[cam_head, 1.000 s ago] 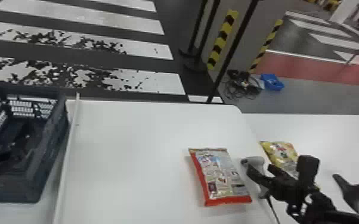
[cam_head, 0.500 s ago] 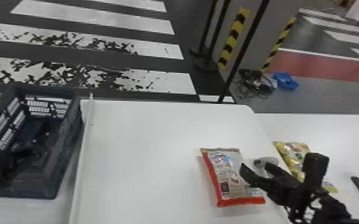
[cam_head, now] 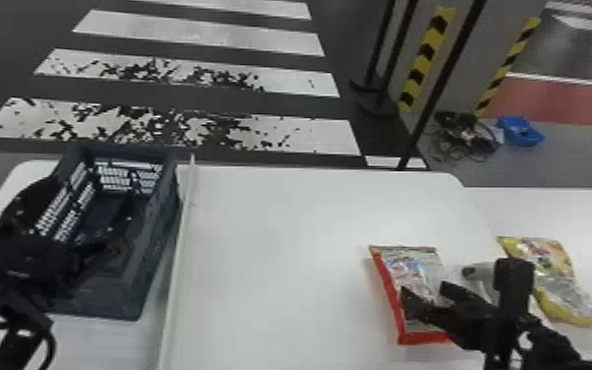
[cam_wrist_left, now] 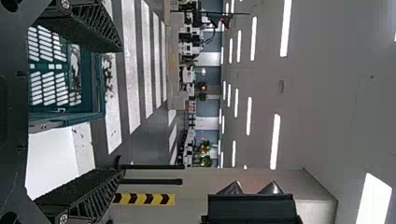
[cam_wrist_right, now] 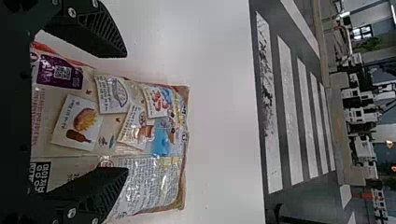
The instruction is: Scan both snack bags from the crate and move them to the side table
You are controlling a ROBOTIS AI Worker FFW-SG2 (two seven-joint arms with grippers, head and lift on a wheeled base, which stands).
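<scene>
The right pincer [cam_head: 425, 292], fingers parted, hung over a red-edged snack bag [cam_head: 410, 270] on the white table [cam_head: 280, 275], near what appeared to be a scanner [cam_head: 479, 273] and a yellow snack bag [cam_head: 553, 270]. The left pincer [cam_head: 122, 227], also spread, was at the crate [cam_head: 155, 246]; striped floor [cam_head: 201, 37] lay beyond.

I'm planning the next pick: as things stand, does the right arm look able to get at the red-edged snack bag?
Probably yes. The right pincer is open over the snack bag, which lies on the white table with nothing on top. Its height above the bag is hard to judge.
</scene>
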